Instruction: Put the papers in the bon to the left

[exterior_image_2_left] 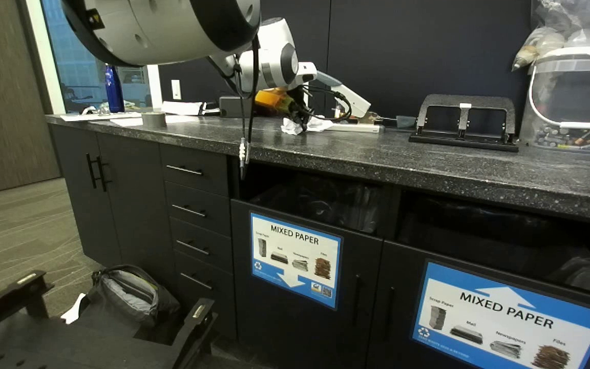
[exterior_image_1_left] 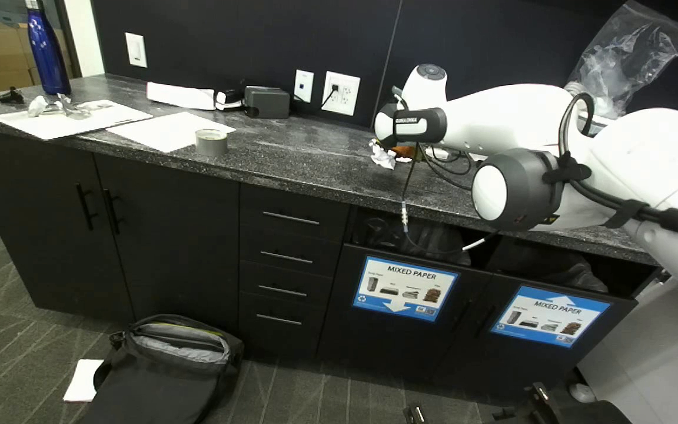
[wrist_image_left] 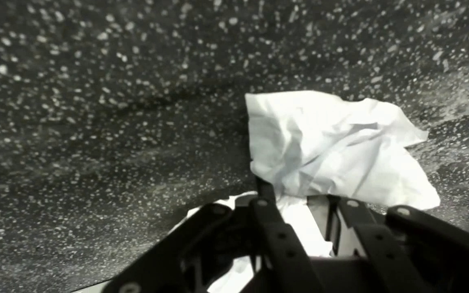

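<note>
Left bin (exterior_image_2_left: 269, 320): we see a dark liner (exterior_image_2_left: 320, 200) inside.
Bucket (exterior_image_2_left: 569, 97): small items (exterior_image_2_left: 576, 138), visible in an exterior view alone.
Papers (wrist_image_left: 332, 154): on the counter (wrist_image_left: 96, 122).
Gripper (wrist_image_left: 299, 198): fingers (wrist_image_left: 266, 190) apart, paper between; grip, we cannot tell.

Left black bin front (exterior_image_2_left: 285, 328): rectangular blue-and-white label (exterior_image_2_left: 296, 260), "MIXED PAPER", white down arrow (exterior_image_2_left: 291, 278)
Right black bin front (exterior_image_1_left: 509, 368): matching blue-and-white label (exterior_image_2_left: 512, 315), "MIXED PAPER", white up arrow (exterior_image_2_left: 506, 295), "Scrap Paper", "Mail", "Newspapers", "Files"
Dark band (exterior_image_1_left: 422, 126) on white robot arm (exterior_image_1_left: 498, 118): "EMIKA", preceding word blurred
</note>
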Robot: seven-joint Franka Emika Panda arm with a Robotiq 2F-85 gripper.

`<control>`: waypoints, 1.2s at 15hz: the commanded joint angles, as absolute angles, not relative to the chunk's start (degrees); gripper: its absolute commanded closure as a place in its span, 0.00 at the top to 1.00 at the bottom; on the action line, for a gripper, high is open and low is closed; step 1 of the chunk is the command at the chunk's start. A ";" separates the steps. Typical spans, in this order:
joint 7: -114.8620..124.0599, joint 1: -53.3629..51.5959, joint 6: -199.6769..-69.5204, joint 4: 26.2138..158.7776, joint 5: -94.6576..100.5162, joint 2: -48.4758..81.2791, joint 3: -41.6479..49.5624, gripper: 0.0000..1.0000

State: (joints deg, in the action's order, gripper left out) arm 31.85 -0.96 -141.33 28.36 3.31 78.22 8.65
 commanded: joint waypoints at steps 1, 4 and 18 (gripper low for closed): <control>25.94 -0.18 -138.94 27.83 4.00 78.83 8.41 0.15; 17.67 1.00 -133.43 29.53 2.94 77.65 6.52 0.17; -9.28 5.30 -116.77 32.01 2.18 72.94 0.04 0.17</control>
State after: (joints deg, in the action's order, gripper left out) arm -4.13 4.36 -121.80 28.46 2.77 74.07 1.52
